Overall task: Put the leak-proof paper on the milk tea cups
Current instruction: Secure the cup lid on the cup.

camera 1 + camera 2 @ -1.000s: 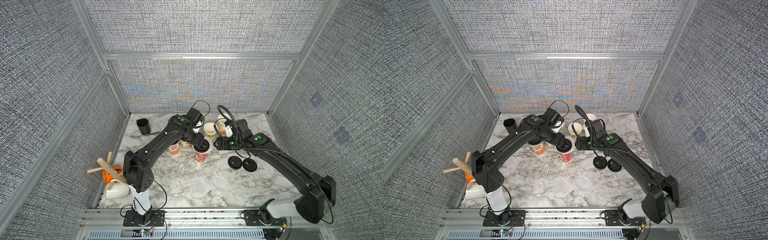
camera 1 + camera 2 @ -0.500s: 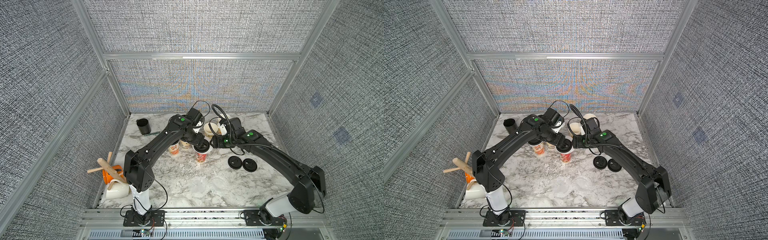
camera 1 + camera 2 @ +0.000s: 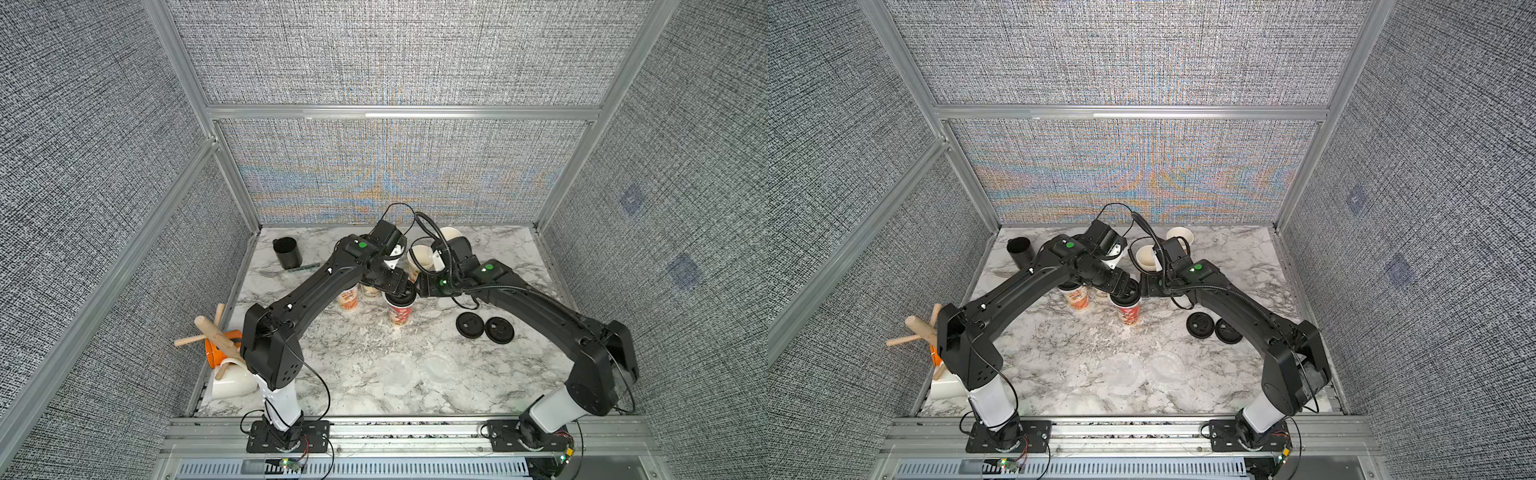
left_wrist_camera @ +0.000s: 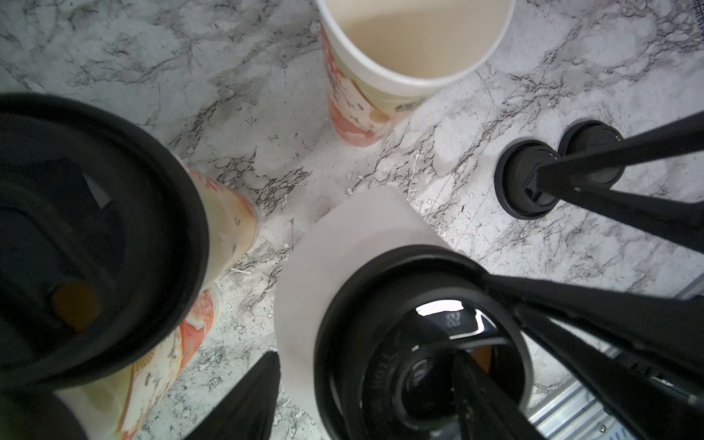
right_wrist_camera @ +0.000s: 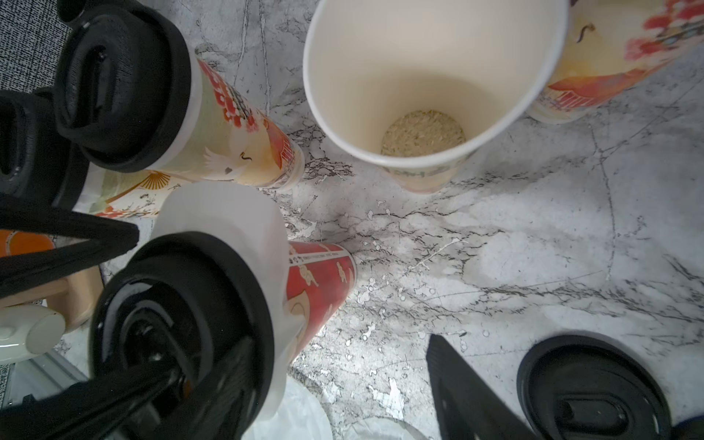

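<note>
- The left gripper (image 3: 400, 287) hangs over the red cup (image 3: 400, 315) at the centre of both top views, jaws apart. In the left wrist view, one of its fingers (image 4: 251, 400) at the bottom edge stands clear of the black lid (image 4: 419, 343). It does not look clamped on the lid, though the other finger is too blurred to place.
- The right gripper (image 3: 422, 286) meets it from the right, jaws also apart. In the right wrist view, one finger (image 5: 464, 384) sits well away from the lid at lower centre, and the other blurs across the lid at lower left.
- The leak-proof paper (image 4: 324, 266) on this cup is trapped between rim and lid, with a whitish flap sticking out sideways. The lid probably serves to pin the thin sheet, and both arms seem to crowd in to seat it.
- Two lidded milk tea cups (image 3: 348, 297) stand just left of the red cup, partly hidden under the left arm.
- Two open cups (image 3: 419, 257) stand behind the right gripper at upper centre, not yet covered. One shows a pale grainy filling (image 5: 423, 133) at its bottom.
- Spare sheets (image 3: 397, 372) lie flat at lower centre of the marble table (image 3: 332, 353), likely kept where either arm can reach them.
- Two loose lids (image 3: 469, 324) wait just right of centre.
</note>
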Robot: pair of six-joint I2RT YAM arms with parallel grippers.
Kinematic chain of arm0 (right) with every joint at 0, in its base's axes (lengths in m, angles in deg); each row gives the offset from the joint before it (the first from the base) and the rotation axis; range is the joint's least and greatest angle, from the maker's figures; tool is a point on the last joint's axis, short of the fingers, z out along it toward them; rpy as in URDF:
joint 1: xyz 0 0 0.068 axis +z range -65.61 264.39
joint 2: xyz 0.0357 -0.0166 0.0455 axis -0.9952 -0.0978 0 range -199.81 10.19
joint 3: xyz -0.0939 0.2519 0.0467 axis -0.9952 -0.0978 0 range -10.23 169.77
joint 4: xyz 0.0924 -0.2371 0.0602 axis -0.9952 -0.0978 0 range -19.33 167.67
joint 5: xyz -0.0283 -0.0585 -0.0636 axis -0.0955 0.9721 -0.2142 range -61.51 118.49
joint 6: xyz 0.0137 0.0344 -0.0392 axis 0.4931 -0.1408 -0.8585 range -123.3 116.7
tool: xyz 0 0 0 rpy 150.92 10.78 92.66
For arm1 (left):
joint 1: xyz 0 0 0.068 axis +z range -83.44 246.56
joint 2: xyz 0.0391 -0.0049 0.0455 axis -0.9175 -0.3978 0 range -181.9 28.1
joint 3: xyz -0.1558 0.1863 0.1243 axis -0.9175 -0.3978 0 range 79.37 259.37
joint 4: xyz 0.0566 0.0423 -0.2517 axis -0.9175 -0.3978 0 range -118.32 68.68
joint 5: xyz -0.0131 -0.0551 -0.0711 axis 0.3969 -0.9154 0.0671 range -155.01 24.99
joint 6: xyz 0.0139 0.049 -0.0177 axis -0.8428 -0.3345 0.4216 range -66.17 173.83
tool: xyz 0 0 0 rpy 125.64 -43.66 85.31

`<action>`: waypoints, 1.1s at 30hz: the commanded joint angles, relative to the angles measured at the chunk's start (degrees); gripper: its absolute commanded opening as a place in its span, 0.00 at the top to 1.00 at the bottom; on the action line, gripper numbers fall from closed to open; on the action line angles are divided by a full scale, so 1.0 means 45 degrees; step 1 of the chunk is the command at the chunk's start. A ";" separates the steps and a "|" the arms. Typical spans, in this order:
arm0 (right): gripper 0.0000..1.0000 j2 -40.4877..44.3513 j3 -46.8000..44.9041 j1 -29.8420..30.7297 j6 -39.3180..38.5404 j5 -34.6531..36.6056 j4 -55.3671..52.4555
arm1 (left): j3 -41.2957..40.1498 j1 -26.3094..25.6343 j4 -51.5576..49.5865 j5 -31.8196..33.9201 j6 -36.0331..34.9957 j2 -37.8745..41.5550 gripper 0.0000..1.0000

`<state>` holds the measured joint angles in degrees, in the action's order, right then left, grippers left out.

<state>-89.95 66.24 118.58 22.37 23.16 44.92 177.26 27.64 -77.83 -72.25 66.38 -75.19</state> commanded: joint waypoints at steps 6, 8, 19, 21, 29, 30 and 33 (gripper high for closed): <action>0.27 -0.0366 -0.0712 0.0076 0.0130 0.0852 -0.0673 | -0.0797 -0.0013 -0.1215 0.0240 -0.0144 -0.0046 0.28; 0.27 -0.0438 -0.1011 0.0087 0.0162 0.0851 -0.0599 | -0.1040 -0.0024 -0.1115 0.0224 -0.0125 0.0015 0.28; 0.27 0.0090 0.0249 0.0076 0.0097 0.0811 -0.0767 | -0.1714 -0.0024 -0.0938 0.0320 -0.0101 0.0291 0.29; 0.27 0.0331 0.0642 0.0077 0.0062 0.0690 -0.0737 | -0.1735 -0.0024 -0.0956 0.0349 -0.0111 0.0334 0.29; 0.27 0.0422 0.0861 0.0127 0.0036 -0.0178 -0.0384 | -0.1657 -0.0014 -0.0919 0.0386 -0.0116 0.0315 0.29; 0.27 0.0348 0.0824 0.0152 0.0052 -0.0250 -0.0307 | -0.1645 -0.0008 -0.0919 0.0385 -0.0120 0.0296 0.29; 0.27 0.0087 0.0852 0.0267 0.0077 -0.0394 -0.0166 | -0.1559 -0.0024 -0.0937 0.0413 -0.0150 0.0257 0.29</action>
<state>-88.81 70.02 119.46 22.81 22.62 42.77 170.88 27.60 -70.86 -75.05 67.74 -72.81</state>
